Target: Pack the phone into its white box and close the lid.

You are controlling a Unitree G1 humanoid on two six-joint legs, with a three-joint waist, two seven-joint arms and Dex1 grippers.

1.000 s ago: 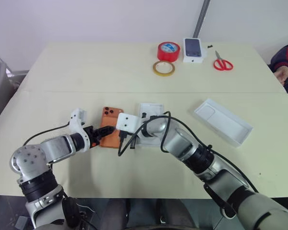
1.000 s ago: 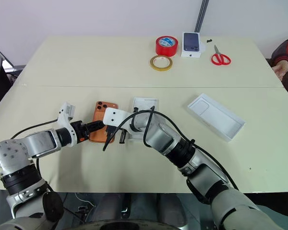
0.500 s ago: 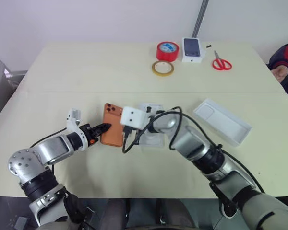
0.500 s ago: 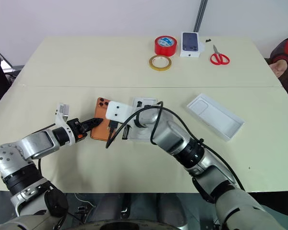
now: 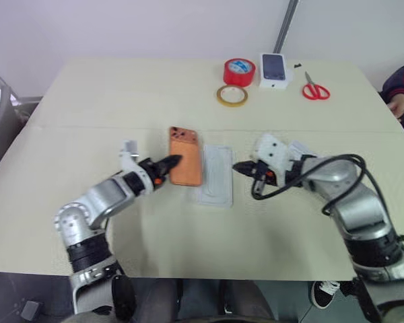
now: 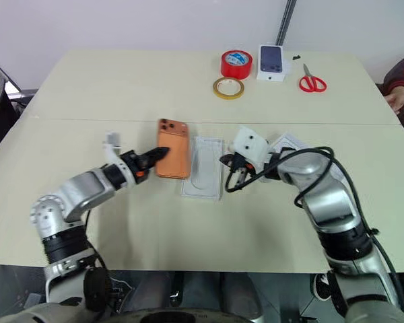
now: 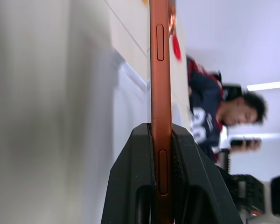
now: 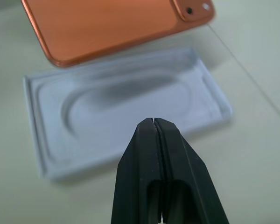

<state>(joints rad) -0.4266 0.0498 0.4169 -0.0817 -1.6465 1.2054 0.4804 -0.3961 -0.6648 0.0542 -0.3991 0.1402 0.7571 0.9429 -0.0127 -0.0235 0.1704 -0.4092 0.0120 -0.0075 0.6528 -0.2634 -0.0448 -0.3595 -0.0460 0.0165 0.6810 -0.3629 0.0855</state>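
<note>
1. My left gripper (image 6: 150, 157) is clamped on the long edge of the phone (image 6: 173, 149). The left wrist view shows one black finger on each flat face and the orange rim running straight up between them. I grip it by the edge so both faces stay free and I can lay it down flat.

2. The phone sits camera block away from me, back up, just beside the white box (image 6: 205, 167) with the oval recess. From the head views I cannot tell whether it is just off the table or resting on it.

3. My right gripper (image 5: 240, 167) has its fingers pressed together and carries nothing. It hovers just off the right side of the box, pointing at it, with the phone beyond.

4. The lid of the white box peeks out behind my right wrist as a white corner (image 6: 291, 142), so the phone is well apart from it.

5. Tape rolls (image 5: 238, 71), a small printed phone box (image 5: 274, 69) and scissors (image 5: 315, 87) lie at the far edge, out of the way.

6. I judge that packing has barely begun: the phone has yet to reach the box.
</note>
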